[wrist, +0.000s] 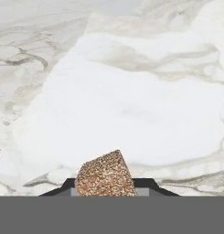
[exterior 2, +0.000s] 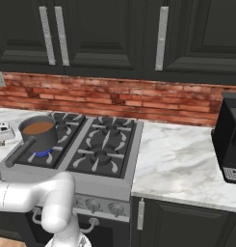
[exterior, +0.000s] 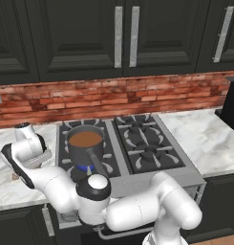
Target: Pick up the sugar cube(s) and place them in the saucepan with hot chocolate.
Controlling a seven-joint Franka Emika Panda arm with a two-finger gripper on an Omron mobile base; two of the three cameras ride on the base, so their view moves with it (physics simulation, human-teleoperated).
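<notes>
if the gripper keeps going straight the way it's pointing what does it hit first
Probably the marble counter right ahead. The gripper already has a brown speckled sugar cube between its fingertips, so nothing else seems to intervene, though depth is unclear.

Arm (exterior: pixel 137 206): glossy white rounded shells, bulbous links; dark grey-black bands and caps at joints, one round white cap ringed in black; hand block (exterior: pixel 36 155) pale grey; finger tips (wrist: pixel 145 183) small, dark, flat.
</notes>
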